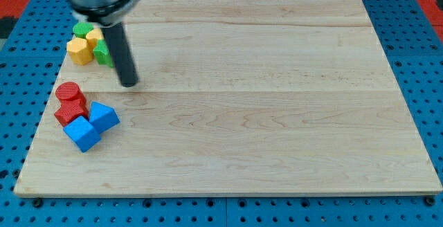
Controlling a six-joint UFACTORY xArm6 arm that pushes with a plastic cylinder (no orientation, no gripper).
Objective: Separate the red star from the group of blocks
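Observation:
The red star [70,111] lies near the board's left edge, in a tight group with a red cylinder [69,92] just above it and two blue blocks, one [104,116] to its right and one [82,133] below it. My tip [129,84] is moving low over the board, up and to the right of this group, a short way from the red cylinder and touching no block. The rod rises from the tip toward the view's top left.
A second cluster sits at the board's top left: a yellow block [80,50], another yellow block [94,37], a green block [83,29] and a green block [104,52] partly hidden behind the rod. The wooden board [277,116] lies on a blue pegboard.

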